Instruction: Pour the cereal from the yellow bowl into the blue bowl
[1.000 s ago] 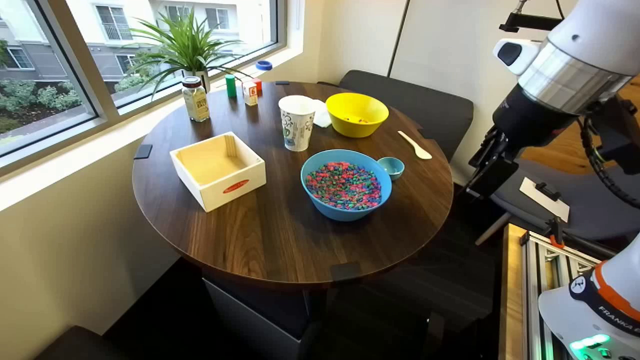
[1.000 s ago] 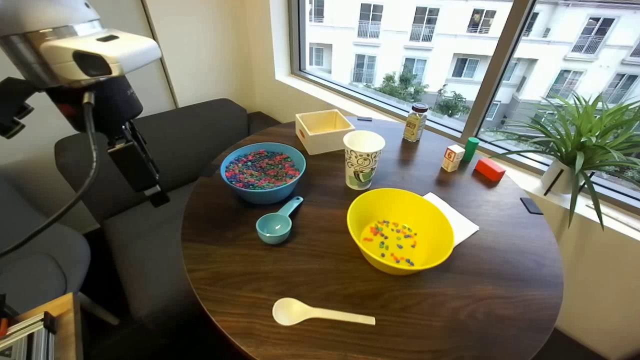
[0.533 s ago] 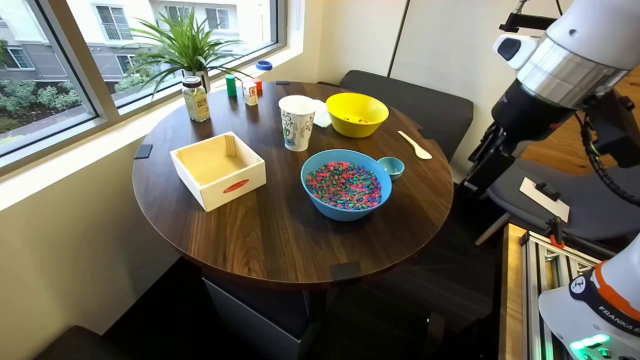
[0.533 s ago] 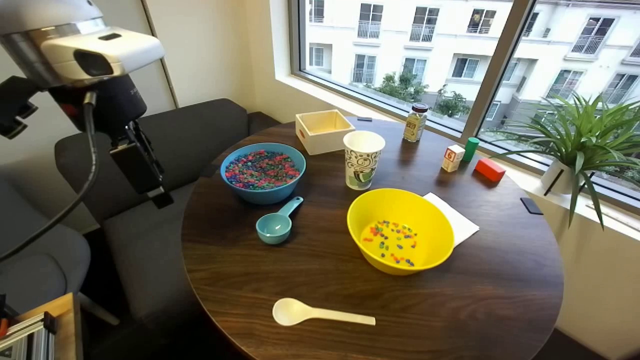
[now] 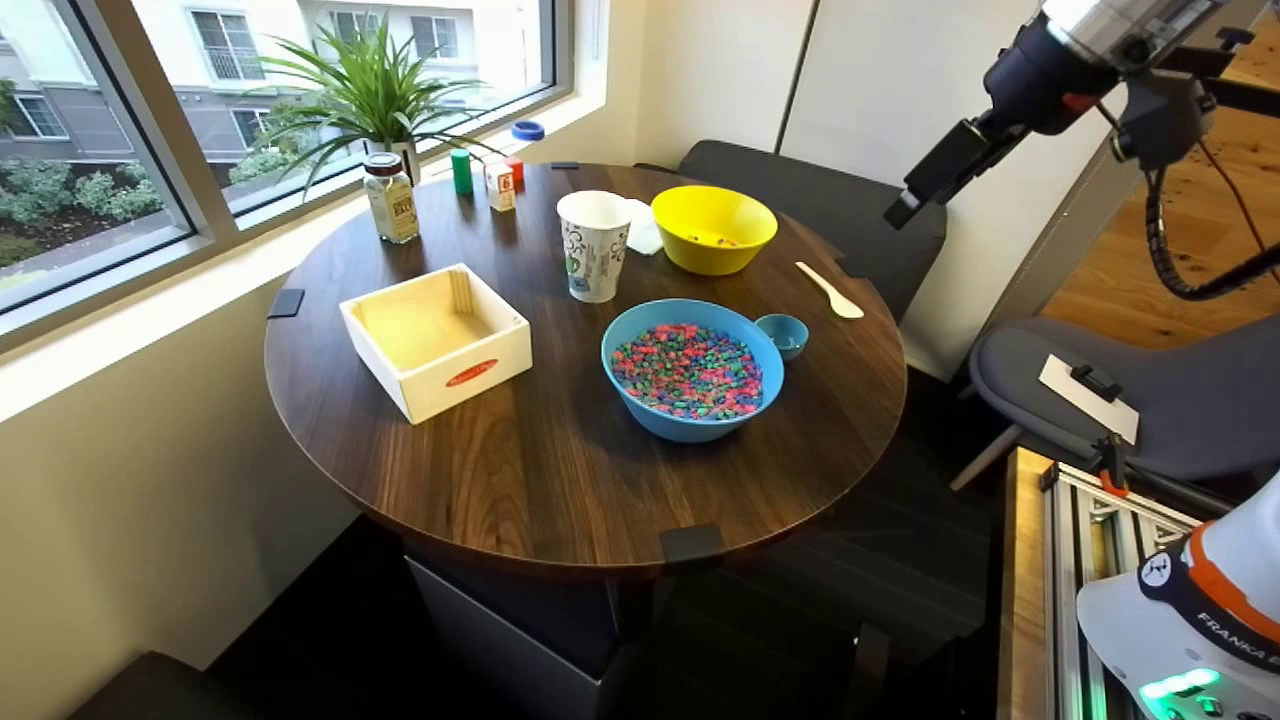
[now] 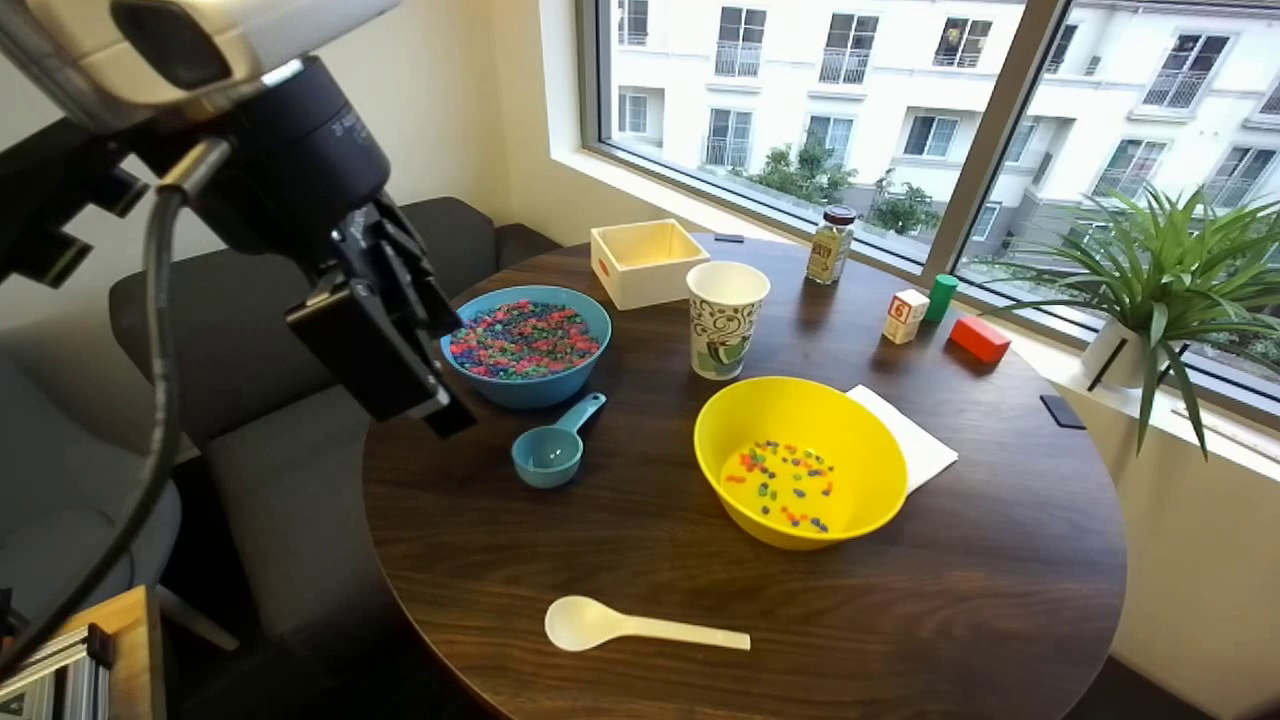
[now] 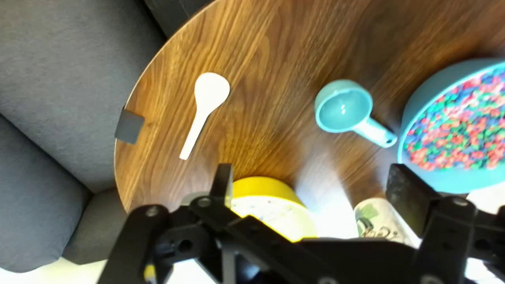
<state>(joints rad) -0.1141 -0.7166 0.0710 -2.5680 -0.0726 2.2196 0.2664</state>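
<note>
Hanging High, My Claw Spread Wide

I had my fingers far apart, as the wrist view showed, and hung well apart from the things on the table. Most of the cereal, bits of pink, red, green and blue, lay in a broad heap inside the blue bowl. A thin scatter of it lay on the floor of the yellow bowl, and both bowls stood upright. Just beside the blue bowl sat a light-blue measuring scoop; whether its handle touched the bowl, I could not tell. A patterned paper cup stood near both bowls, and a white napkin lay partly hidden by the yellow one. A pale spoon lay flat. A wooden box, a lidded glass jar, a block marked 6, a green cylinder and a red block shared the table.
</note>
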